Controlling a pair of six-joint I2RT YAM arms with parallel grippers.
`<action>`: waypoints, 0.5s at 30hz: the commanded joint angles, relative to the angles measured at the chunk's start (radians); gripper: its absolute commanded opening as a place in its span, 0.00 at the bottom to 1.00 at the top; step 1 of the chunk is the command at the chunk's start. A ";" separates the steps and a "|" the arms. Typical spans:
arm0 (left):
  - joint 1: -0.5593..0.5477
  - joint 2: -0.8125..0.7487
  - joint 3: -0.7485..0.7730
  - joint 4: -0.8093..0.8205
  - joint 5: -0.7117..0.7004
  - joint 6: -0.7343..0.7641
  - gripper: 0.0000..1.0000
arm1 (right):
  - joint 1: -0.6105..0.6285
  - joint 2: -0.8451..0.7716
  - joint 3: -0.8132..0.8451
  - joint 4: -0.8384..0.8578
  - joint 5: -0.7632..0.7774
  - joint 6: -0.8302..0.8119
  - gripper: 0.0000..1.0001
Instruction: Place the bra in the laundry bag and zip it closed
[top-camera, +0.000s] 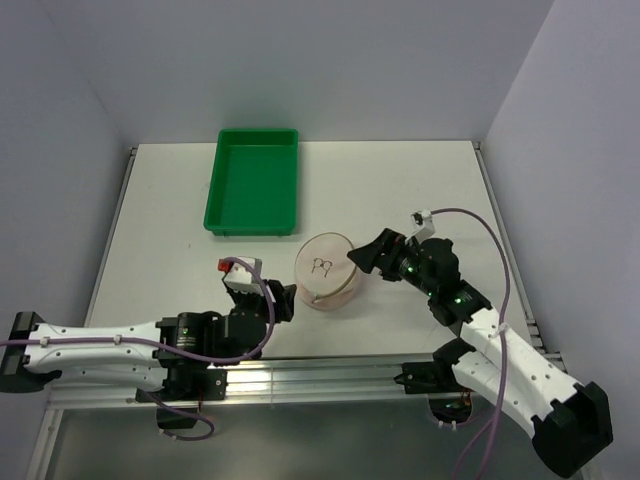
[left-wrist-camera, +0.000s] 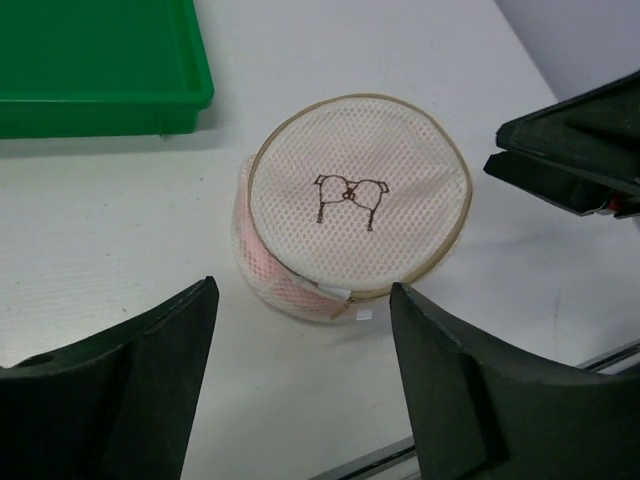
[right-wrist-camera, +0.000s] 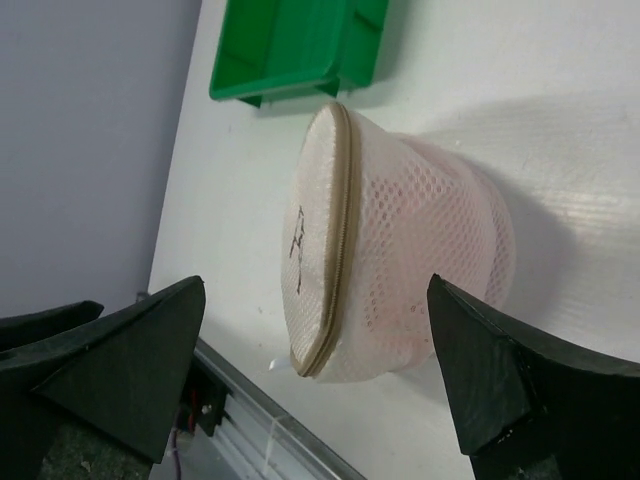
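Observation:
The round white mesh laundry bag (top-camera: 325, 270) rests on the table between both grippers, its flat printed face (left-wrist-camera: 360, 185) turned up. The tan zipper (right-wrist-camera: 341, 230) runs shut around the rim as far as it shows. The bra (left-wrist-camera: 262, 255) shows only as pale pink through the mesh side wall (right-wrist-camera: 440, 250). My left gripper (left-wrist-camera: 302, 300) is open just to the bag's left and touches nothing. My right gripper (right-wrist-camera: 315, 290) is open wide to the bag's right, clear of it. Its fingers (left-wrist-camera: 570, 150) also show in the left wrist view.
A green plastic tray (top-camera: 252, 182) stands at the back, left of centre (left-wrist-camera: 100, 60). The table's metal front rail (top-camera: 330, 375) runs just below the bag. White walls close in the left, back and right sides.

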 joint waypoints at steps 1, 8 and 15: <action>-0.003 -0.068 0.048 -0.042 0.016 0.005 0.78 | -0.004 -0.112 0.078 -0.085 0.105 -0.082 1.00; -0.002 -0.222 0.065 -0.177 0.005 -0.076 0.99 | -0.004 -0.334 0.126 -0.228 0.244 -0.147 1.00; -0.003 -0.385 0.062 -0.325 0.010 -0.169 0.99 | -0.004 -0.544 0.150 -0.295 0.390 -0.179 1.00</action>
